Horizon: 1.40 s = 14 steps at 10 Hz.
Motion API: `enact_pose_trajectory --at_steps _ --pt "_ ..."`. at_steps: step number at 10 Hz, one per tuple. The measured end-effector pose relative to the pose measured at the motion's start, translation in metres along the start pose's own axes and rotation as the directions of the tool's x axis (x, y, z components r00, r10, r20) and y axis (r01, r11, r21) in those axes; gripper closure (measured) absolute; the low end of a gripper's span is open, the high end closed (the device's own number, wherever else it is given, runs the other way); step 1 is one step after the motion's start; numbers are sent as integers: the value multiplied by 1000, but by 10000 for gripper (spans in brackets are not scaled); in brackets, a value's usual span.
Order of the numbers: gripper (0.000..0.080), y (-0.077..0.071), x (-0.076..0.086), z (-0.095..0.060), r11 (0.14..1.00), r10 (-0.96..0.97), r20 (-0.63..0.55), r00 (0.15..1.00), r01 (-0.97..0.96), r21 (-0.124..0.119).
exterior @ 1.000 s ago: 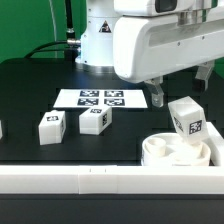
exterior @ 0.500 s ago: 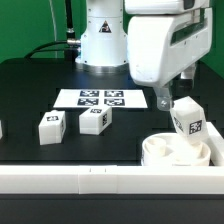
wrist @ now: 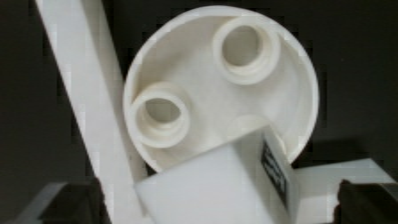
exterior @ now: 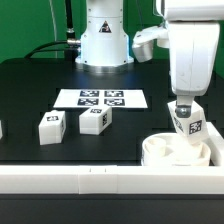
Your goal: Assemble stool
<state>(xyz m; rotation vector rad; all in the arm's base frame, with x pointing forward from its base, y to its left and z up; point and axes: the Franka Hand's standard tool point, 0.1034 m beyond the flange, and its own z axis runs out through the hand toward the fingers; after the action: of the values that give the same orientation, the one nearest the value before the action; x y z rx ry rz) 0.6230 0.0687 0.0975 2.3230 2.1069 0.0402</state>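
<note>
Stool parts laid out; claw wide open over the seat at the exterior view's right.

From the exterior view's left: one leg (exterior: 51, 128) and a second leg (exterior: 95, 120) sat apart on the black table (exterior: 130, 135), with the marker board (exterior: 101, 98) just behind them. Bare table lay open between these and the seat (exterior: 160, 152), which sat against the long white rail (exterior: 90, 180) at the near edge. A third leg (exterior: 190, 122) stood tilted on the seat. The gripper (exterior: 181, 103) hung just above it, jaws wide and closed on nothing.
</note>
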Motion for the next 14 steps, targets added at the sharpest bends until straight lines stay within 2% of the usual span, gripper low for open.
enact_pose_trajectory --at_steps 2,5,9,10,11,12,14 --pt "151 -1 6 3 991 -132 12 991 132 -6" --pt "151 2 16 4 921 -389 37 921 389 -2" --pt "151 -2 18 8 927 -376 33 926 376 6" --pt "298 -3 18 9 929 -369 32 929 369 8" --pt "298 -3 18 9 931 -364 32 931 364 9" --pt "436 -3 18 10 933 -359 32 933 359 9" --pt "449 -3 18 10 941 -339 32 940 338 8"
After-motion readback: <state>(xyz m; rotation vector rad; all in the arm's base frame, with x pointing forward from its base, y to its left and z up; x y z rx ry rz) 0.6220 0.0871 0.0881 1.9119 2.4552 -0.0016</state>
